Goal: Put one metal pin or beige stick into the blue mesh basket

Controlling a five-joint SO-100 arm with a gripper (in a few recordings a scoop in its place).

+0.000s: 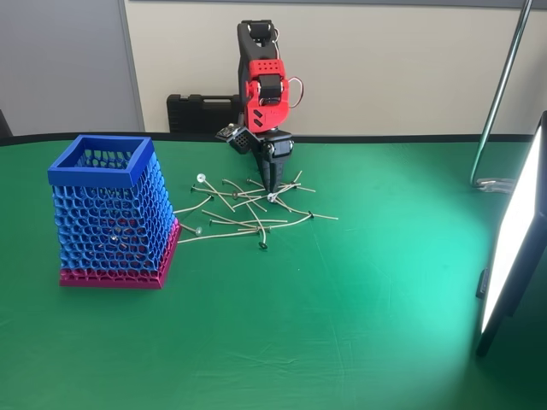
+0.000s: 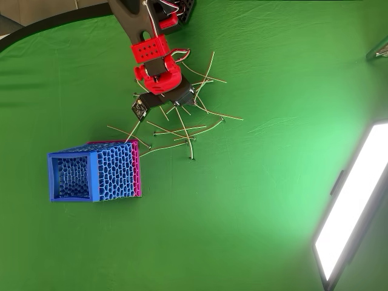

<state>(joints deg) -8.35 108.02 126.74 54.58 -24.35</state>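
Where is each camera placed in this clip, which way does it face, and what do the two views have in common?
Fixed view: stands at the table's near side, looking across at the wall; shows the red and black arm upright, tool pointing down into the scattered beige sticks.
Overhead view: above the table, looking straight down; the arm enters from the top edge.
Shared: arm, sticks, blue mesh basket, green table and light panel.

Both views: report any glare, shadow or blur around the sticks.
Fixed view: the light panel at right blows out white and brightens the cloth nearby; sticks sharp. Overhead view: the panel glares at lower right; sticks crisp, shadows faint.
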